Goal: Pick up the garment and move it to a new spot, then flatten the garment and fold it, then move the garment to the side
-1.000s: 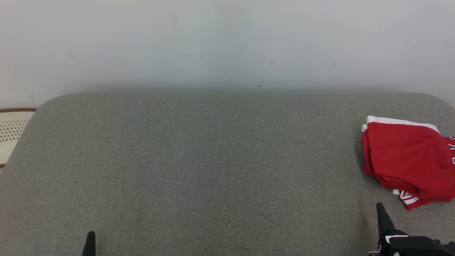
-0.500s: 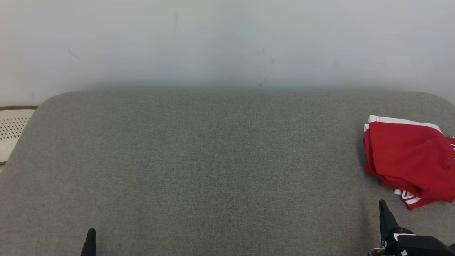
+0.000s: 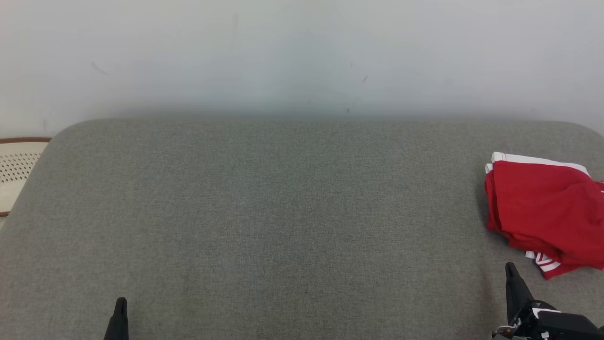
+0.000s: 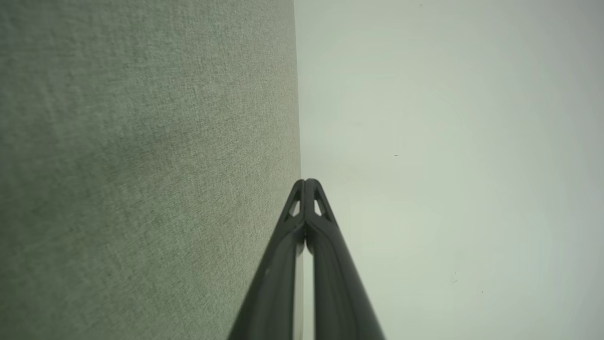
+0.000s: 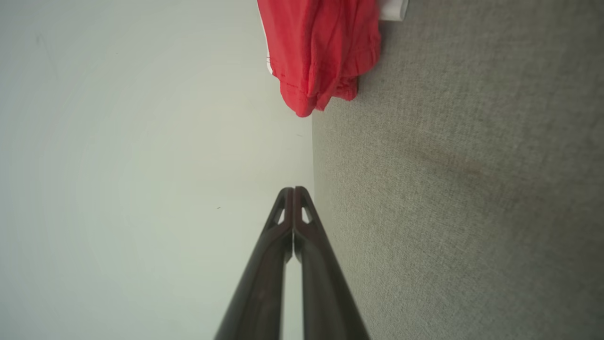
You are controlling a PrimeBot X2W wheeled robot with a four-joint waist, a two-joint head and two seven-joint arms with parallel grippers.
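Observation:
The garment (image 3: 547, 212) is a red piece with white trim, lying folded at the right edge of the grey padded surface (image 3: 283, 212). Its red cloth (image 5: 321, 52) also hangs at the top of the right wrist view. My right gripper (image 3: 510, 271) stands at the lower right, just below the garment and apart from it, with its tips (image 5: 294, 190) pressed together and nothing between them. At the lower left my left gripper (image 3: 121, 303) rises from the bottom edge. Its tips (image 4: 306, 182) are shut and hold nothing.
A pale wall (image 3: 302, 56) stands behind the grey surface. A cream perforated object with a brown rim (image 3: 16, 167) sits off the far left edge. The surface has rounded corners at the back.
The whole picture has shifted slightly, so the camera has moved. Both grippers stay shut and the garment lies where it was.

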